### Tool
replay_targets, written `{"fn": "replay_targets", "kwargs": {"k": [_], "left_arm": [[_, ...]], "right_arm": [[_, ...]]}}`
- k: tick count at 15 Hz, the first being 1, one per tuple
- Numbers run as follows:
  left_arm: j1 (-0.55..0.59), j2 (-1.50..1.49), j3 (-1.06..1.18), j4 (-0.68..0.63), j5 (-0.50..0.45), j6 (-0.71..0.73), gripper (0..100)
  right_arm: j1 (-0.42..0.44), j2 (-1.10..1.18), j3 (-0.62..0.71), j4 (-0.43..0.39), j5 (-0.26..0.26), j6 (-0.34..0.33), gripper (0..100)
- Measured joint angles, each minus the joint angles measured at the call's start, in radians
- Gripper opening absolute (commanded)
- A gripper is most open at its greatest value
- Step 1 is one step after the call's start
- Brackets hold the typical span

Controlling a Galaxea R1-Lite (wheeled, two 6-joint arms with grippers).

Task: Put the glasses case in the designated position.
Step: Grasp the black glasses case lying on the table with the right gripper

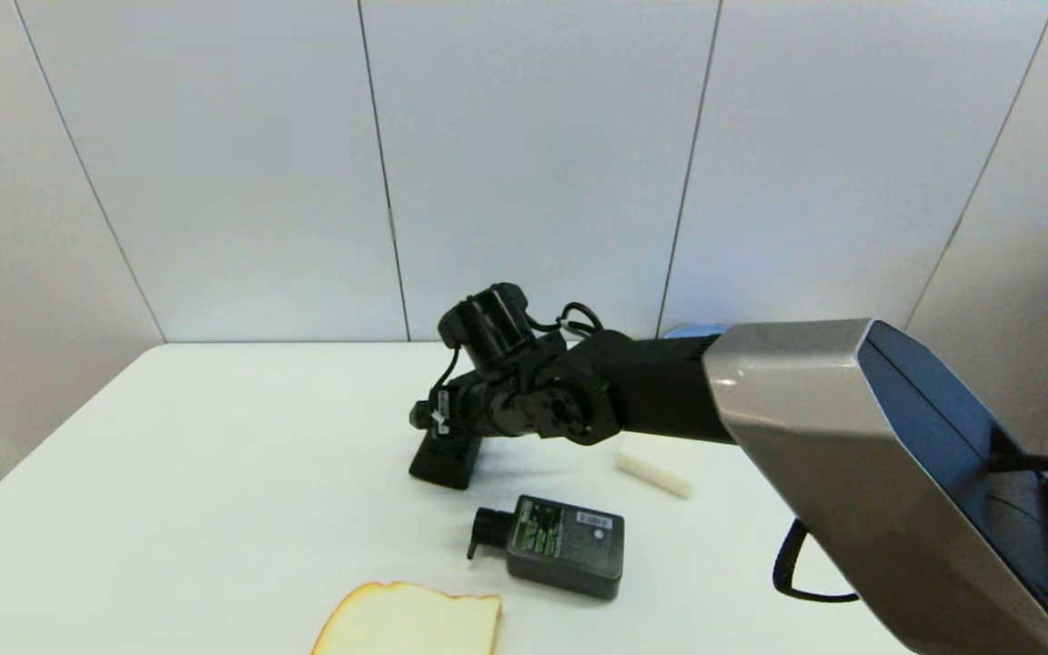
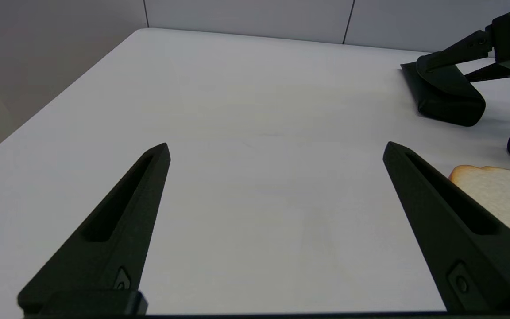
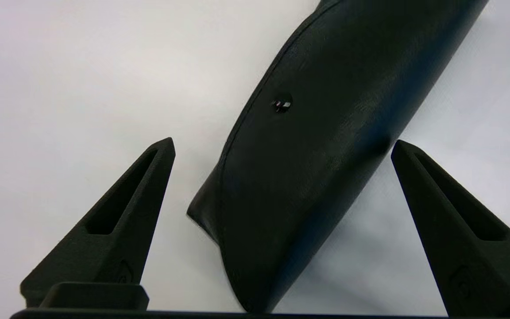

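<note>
The glasses case (image 1: pixel 444 460) is a long matte black pouch with a small snap button, lying flat near the middle of the white table (image 1: pixel 215 473). My right gripper (image 1: pixel 440 420) hangs right over it, reaching in from the right. In the right wrist view the gripper (image 3: pixel 281 144) is open, its fingers (image 3: pixel 126 212) standing on either side of the case (image 3: pixel 326 168) without closing on it. The left wrist view shows the case (image 2: pixel 447 95) far off, while my left gripper (image 2: pixel 277 145) is open over bare table at the near left, out of the head view.
A dark grey pump bottle (image 1: pixel 562 546) lies just in front of the case. A slice of bread (image 1: pixel 410 620) sits at the table's front edge. A white block (image 1: pixel 660 468) lies under my right arm. A wall of pale panels stands behind the table.
</note>
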Motion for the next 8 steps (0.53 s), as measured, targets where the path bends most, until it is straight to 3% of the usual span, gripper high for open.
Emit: {"fn": "replay_targets", "kwargs": {"k": [5, 8], "left_arm": [[0.0, 0.0, 0.0, 0.0, 0.0, 0.0, 100], [0.0, 0.0, 0.0, 0.0, 0.0, 0.0, 100]], "right_arm": [[0.002, 0.017, 0.001, -0.029, -0.002, 0.0, 100], [0.004, 0.026, 0.0, -0.046, -0.03, -0.007, 100]]}}
